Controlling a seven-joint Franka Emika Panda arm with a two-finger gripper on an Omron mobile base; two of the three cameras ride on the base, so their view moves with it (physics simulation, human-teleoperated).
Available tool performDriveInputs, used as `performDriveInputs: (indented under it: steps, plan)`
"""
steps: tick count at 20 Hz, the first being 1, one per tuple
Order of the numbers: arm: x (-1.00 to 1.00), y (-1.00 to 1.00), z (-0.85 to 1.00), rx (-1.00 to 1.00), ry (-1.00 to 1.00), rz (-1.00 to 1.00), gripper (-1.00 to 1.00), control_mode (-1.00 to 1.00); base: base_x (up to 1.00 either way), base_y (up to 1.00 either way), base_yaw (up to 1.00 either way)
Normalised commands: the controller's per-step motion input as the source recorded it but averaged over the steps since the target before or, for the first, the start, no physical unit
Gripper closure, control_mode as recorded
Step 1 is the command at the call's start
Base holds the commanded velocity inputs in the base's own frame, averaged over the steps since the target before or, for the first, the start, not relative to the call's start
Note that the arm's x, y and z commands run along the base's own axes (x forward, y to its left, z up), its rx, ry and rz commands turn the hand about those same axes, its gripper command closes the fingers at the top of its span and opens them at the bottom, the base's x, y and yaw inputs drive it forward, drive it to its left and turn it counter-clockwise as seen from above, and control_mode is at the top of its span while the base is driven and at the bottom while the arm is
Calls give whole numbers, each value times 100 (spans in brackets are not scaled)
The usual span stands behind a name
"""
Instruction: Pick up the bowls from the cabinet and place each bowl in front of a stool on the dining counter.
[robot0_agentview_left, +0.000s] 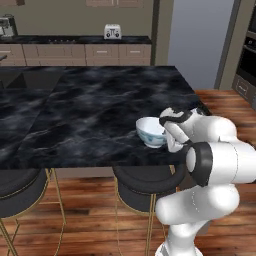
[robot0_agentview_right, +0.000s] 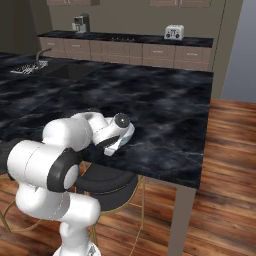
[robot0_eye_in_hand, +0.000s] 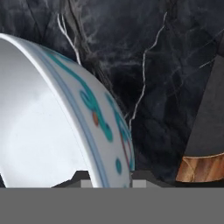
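Gripping the white patterned bowl (robot0_agentview_left: 151, 132) by its rim at three o'clock, shut jaws hold it over the counter (robot0_agentview_left: 90, 115) above a stool (robot0_agentview_left: 147, 182); lowering and release likely follow.

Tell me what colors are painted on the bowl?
White bowl with blue-green swirls, blue rim lines and small orange-red dabs outside. The hand view shows it best.

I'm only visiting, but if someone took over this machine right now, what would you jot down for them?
Gripper: shut on the rim of the patterned bowl.
The bowl sits at the near edge of the dining counter, above a black stool; whether it rests on the top or is just above it, I can't tell.
Done: this bowl is brought to its stool.
Left: let go, then fetch the second bowl for the other stool.
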Motion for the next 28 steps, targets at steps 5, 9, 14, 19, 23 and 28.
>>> performDriveInputs:
  steps: [5, 9, 14, 19, 23, 28]
  plan:
    - [54, 0, -24, 0, 0, 0, 100, -100, 0, 0, 0]
    - [51, 0, -10, 0, 0, 0, 100, -100, 0, 0, 0]
    - [29, 0, -8, 0, 1, 0, 100, -100, 0, 0, 0]
    - [0, -4, 0, 0, 1, 0, -100, -100, 0, 0, 0]
    - [3, -4, 28, -1, 0, 0, -100, -100, 0, 0, 0]
    - [-1, 0, 73, -6, 0, 0, -100, -100, 0, 0, 0]
